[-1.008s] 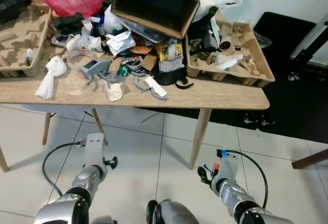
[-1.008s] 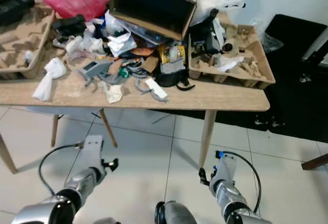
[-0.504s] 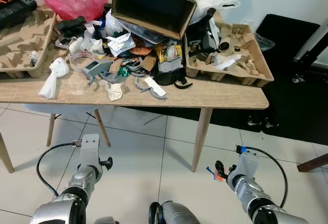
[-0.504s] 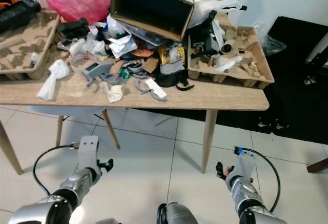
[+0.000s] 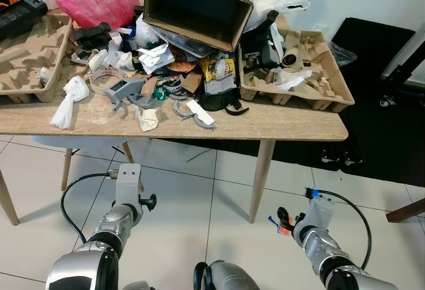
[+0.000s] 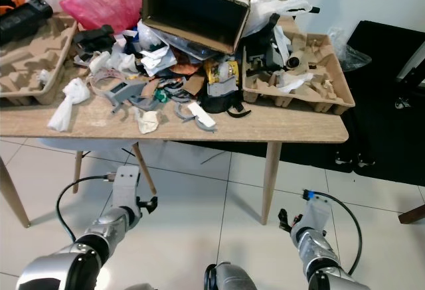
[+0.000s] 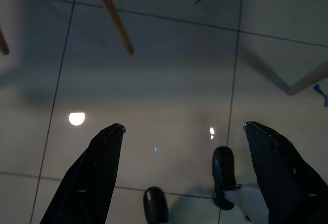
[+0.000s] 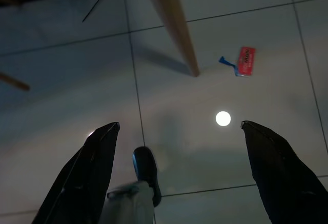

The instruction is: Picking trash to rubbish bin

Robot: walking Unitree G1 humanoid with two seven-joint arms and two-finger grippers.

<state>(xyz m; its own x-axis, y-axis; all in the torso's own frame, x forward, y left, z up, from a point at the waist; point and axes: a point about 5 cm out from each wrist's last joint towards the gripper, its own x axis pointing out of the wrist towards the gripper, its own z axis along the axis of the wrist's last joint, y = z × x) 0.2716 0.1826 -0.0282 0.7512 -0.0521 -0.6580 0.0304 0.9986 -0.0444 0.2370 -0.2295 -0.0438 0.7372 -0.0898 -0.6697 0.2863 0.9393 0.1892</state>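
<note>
We see the trash pile [image 5: 174, 81] heaped on the counter [image 5: 279, 125], while left gripper [image 7: 182, 131] and right gripper [image 8: 179, 129] hang low over the floor tiles [image 8: 246, 19], jaws wide, empty.

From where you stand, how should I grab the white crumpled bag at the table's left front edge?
Take the white crumpled bag at its bunched upper knot, coming from above with the left gripper. It lies flat and elongated on the table, apart from the pile.
</note>
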